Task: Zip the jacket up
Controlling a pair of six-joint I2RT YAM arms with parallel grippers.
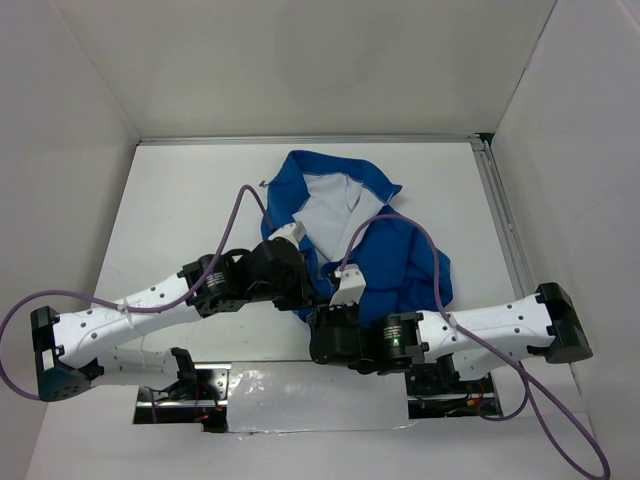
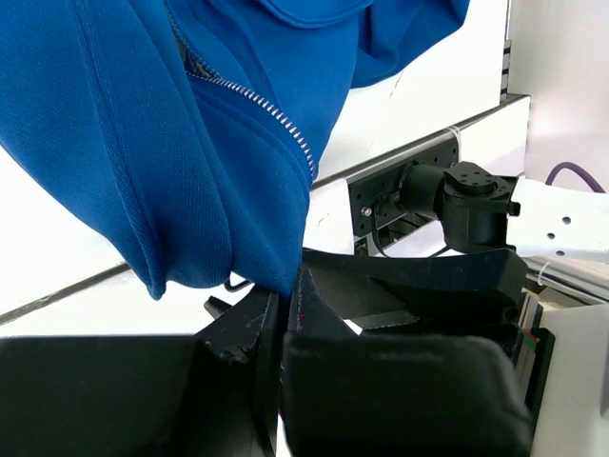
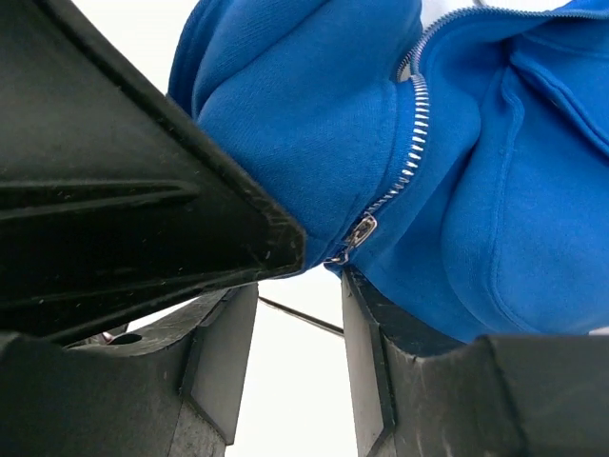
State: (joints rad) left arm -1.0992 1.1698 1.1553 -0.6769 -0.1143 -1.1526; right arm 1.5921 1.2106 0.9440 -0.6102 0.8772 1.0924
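- Nearest, our left gripper (image 2: 283, 297) is clenched on the jacket (image 2: 171, 143). It pinches the hem (image 2: 271, 271) between closed fingertips, and the cloth rises away from the tool.
- Just beside it, our right gripper (image 3: 300, 286) has its jaws apart and holds nothing. White table shows through the gap.
- The slider (image 3: 362, 231) sits at that gripper's mouth, just past the fingertips and nearer its right finger. It does not look pinched.
- From the slider, the teeth (image 3: 414, 143) run onward, away from the right gripper. We judge this long axis to be the line a pull must follow.
- The right gripper is nearer the slider, while the left one anchors the hem behind it.
- Farther ahead of both tools, the jacket lies bunched, with its white lining (image 1: 325, 210) spread open at the far end.
- Beyond the lining and off to the left, the table (image 1: 190, 200) carries on to the wall (image 1: 300, 60), which leaves room to draw the slider forward.
- To the right, a rail (image 1: 500, 230) runs near the cloth, so there is less room on that side.
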